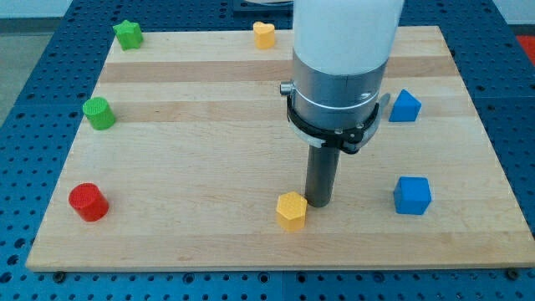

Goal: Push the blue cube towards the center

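Observation:
The blue cube (pixel 412 195) sits on the wooden board (pixel 209 150) at the view's lower right. My tip (pixel 318 203) is down on the board near the bottom middle, well to the left of the blue cube. It stands just right of a yellow hexagonal block (pixel 291 210), very close to it or touching. A second blue block (pixel 405 105) with a peaked top lies at the right, above the cube.
A yellow block (pixel 264 34) lies at the top edge. A green star-like block (pixel 128 33) is at the top left, a green cylinder (pixel 99 113) at the left, a red cylinder (pixel 88 202) at the lower left. The arm's wide body (pixel 343 67) hides part of the board's middle.

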Controlling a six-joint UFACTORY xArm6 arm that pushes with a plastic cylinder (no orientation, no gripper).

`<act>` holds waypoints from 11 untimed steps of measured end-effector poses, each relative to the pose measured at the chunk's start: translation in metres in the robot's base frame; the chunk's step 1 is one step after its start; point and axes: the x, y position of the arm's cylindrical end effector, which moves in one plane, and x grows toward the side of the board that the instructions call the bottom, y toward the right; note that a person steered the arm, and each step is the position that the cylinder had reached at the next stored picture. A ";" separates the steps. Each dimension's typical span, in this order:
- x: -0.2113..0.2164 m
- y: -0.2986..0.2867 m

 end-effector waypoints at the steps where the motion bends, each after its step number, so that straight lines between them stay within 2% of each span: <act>1: 0.000 0.000; 3: -0.055 0.007; 5: -0.048 0.156; 6: -0.009 0.178; 7: 0.020 0.154; 8: 0.007 0.112; 10: -0.096 0.043; 11: -0.091 0.054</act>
